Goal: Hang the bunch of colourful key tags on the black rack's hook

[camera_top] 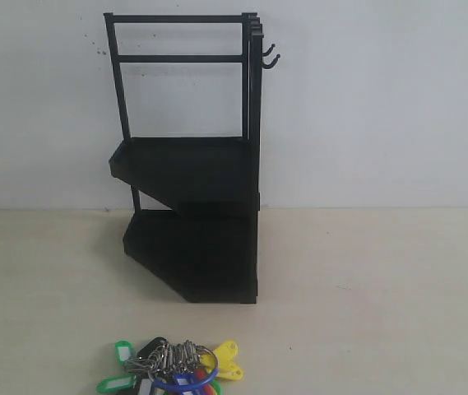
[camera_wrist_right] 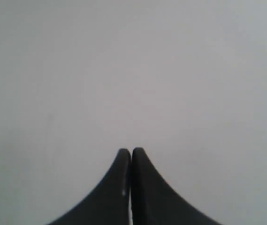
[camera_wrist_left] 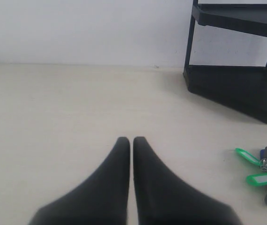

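Note:
The colourful key tag bunch (camera_top: 170, 370) lies on the table at the front edge of the exterior view, below the black rack (camera_top: 192, 177). Green, yellow, blue and black tags show around silver rings and a blue loop. Two small hooks (camera_top: 270, 56) stick out from the rack's top right post, with nothing on them. In the left wrist view the bunch (camera_wrist_left: 264, 172) lies to one side of my left gripper (camera_wrist_left: 131, 139), which is shut on nothing above bare table. My right gripper (camera_wrist_right: 131, 151) is shut and empty before a plain pale surface. Neither gripper shows in the exterior view.
The rack stands against a white wall (camera_top: 382, 107) on a pale beige table (camera_top: 382, 288). Its lower shelves (camera_wrist_left: 239, 79) appear in the left wrist view beyond the bunch.

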`<state>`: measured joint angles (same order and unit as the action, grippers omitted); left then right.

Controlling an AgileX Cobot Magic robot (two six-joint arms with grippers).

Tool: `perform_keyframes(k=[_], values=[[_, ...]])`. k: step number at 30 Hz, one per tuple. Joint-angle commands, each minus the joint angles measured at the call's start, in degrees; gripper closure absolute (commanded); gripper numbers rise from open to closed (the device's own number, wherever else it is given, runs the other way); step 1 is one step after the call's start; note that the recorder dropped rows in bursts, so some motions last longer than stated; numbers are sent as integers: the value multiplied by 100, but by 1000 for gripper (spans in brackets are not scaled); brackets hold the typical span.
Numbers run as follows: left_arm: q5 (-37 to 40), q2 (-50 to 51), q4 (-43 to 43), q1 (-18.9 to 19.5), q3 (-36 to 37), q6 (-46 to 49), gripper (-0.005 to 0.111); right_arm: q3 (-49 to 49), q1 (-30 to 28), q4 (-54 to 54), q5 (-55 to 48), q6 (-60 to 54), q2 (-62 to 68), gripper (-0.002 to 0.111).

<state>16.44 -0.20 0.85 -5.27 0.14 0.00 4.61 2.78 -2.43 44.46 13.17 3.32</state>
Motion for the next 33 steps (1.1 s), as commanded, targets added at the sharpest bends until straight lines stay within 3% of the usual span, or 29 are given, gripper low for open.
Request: perform_keyframes(k=[1, 4, 6, 8, 11, 14, 16, 21, 30, 33], values=[[-12, 20, 16, 12, -14, 0, 102, 1367, 12, 677, -1412, 787, 335, 108], [-12, 20, 16, 12, -14, 0, 102, 2285, 12, 2073, -3407, 1525, 781, 108], [-12, 20, 16, 12, -14, 0, 102, 2692, 12, 2361, -4733, 2301, 1171, 108], [-12, 20, 16, 12, -14, 0, 102, 2959, 54, 2294, -6206, 2430, 1712, 108], [-12, 20, 16, 12, -14, 0, 102, 2983, 339, 1845, -7299, 2078, 2367, 108], [-12, 20, 16, 12, -14, 0, 102, 2983, 716, 685, -8654, 1354, 2902, 108], [-12, 20, 16, 12, -14, 0, 102, 2983, 918, -647, -8971, 716, 3220, 108], [-12, 20, 16, 12, -14, 0, 102, 2983, 1223, -3026, -8611, -2494, 3826, 108], [-12, 20, 16, 12, -14, 0, 102, 2983, 1390, -5388, -8766, -5181, 5324, 108], [-12, 20, 16, 12, -14, 0, 102, 2983, 1390, -6317, -8606, -5582, 6127, 108]])
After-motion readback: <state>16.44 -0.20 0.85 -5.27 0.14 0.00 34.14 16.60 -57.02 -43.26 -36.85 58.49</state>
